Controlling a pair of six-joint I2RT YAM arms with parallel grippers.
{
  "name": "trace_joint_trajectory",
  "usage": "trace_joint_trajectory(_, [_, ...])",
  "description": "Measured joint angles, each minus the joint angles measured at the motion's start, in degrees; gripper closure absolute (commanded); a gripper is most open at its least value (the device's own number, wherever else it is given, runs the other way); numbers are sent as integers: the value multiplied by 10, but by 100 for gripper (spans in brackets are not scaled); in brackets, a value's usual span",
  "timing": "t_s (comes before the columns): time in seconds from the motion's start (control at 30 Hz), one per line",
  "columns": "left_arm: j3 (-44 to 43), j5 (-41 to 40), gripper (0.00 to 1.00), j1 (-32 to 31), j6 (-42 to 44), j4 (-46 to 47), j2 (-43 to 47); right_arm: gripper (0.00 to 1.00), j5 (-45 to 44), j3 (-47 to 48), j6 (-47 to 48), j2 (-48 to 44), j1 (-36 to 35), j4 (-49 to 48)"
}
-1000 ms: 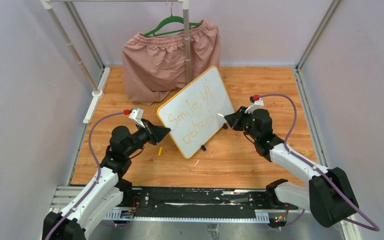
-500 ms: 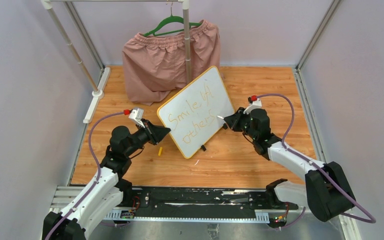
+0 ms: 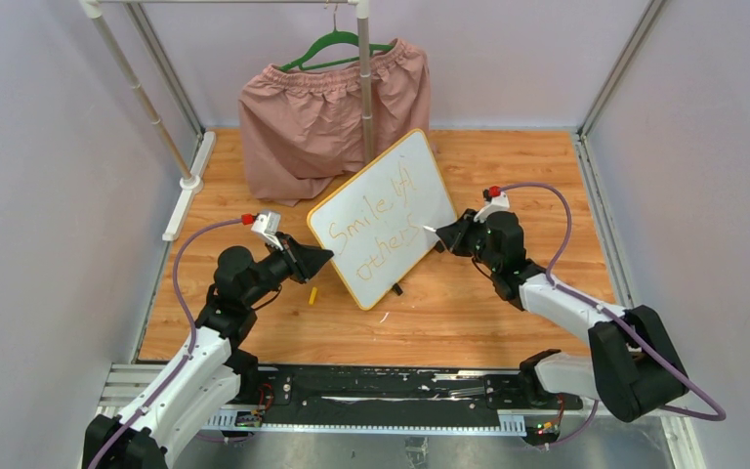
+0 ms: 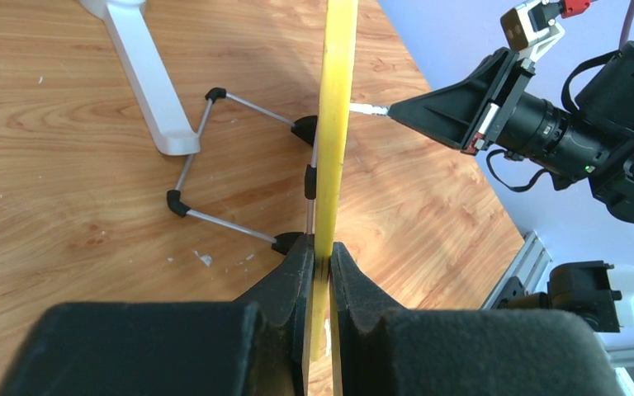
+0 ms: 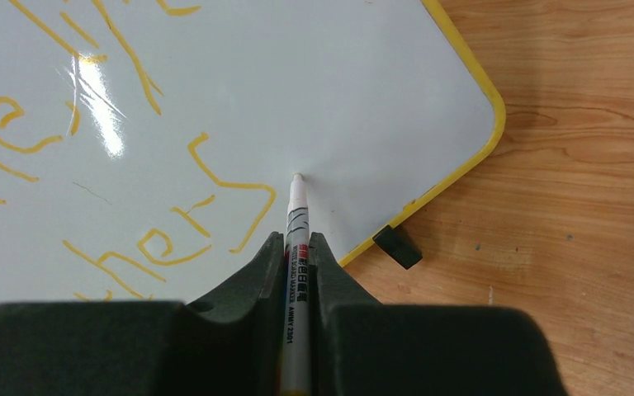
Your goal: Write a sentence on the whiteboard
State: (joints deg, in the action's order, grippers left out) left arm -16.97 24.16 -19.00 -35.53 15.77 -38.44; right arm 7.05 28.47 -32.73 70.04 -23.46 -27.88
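The whiteboard (image 3: 383,217) is standing tilted near the middle of the wooden worktop (image 3: 527,166), turned at an angle so that one corner is pointing toward the back. It is resting on small black feet (image 5: 397,247), with a wire stand (image 4: 231,223) propping it from behind. The sentence (image 3: 376,230) is running across it in two lines of thin orange strokes: the upper line is reading roughly "Smile" followed by marks that are hard to make out, the lower one "others".

The left tool (image 4: 320,256) is pinching the board's yellow frame at its left edge, with both fingers closed tight on either face. The right tool (image 5: 296,247) is clamping a white marker (image 5: 295,210) between its fingers (the printed barrel is running straight out through the gap). The marker's tip is meeting the white surface just past the end of the lower line, near the board's right corner.

A small yellow piece (image 3: 313,293) is lying on the worktop just beside the left tool. Behind the board, a pair of pink shorts (image 3: 332,112) is hanging on a green hanger (image 3: 337,44) from a metal rack (image 3: 363,78), and their hem is reaching down to the worktop close to the board's back edge.
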Motion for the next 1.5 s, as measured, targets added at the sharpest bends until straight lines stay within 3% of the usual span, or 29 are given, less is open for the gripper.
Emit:
trace_joint_trajectory(1.17, [0, 3, 100, 0, 0, 0, 4, 100, 2, 0, -6, -18, 0, 14])
trace_joint_trajectory(1.4, [1, 2, 86, 0, -4, 0, 5, 100, 2, 0, -5, -74, 0, 52])
trace_joint_trajectory(1.5, [1, 1, 75, 0, -6, 0, 6, 100, 3, 0, -4, -103, 0, 75])
